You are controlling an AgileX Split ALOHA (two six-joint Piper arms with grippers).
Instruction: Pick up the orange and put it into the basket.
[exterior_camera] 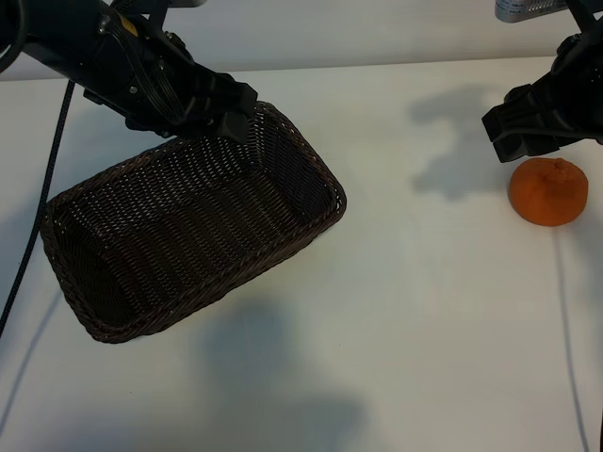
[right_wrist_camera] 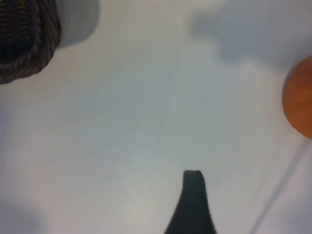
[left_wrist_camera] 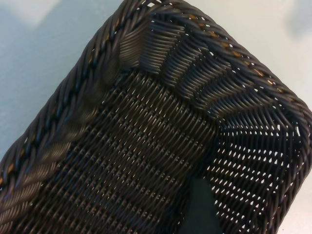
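White table (exterior_camera: pixel 396 311) fills almost all that we see, a plain matte surface crossed by soft grey shadows of the arms, with a pale wall behind its far edge and a dark cable (exterior_camera: pixel 38 217) trailing down the left side. We find the left gripper (exterior_camera: pixel 236 127) hanging over the far rim of the basket (exterior_camera: pixel 283 240), fingers spread and holding nothing; its wrist view looks straight down into the dark woven floor and one rounded corner (left_wrist_camera: pixel 161 122). We see the right gripper (exterior_camera: pixel 528 132) poised above the table, likewise spread and empty, with the orange (exterior_camera: pixel 548 191) resting on the table just beside and below it, apart from its fingers (right_wrist_camera: pixel 195 204). From this gripper the basket lies well away toward the other arm.
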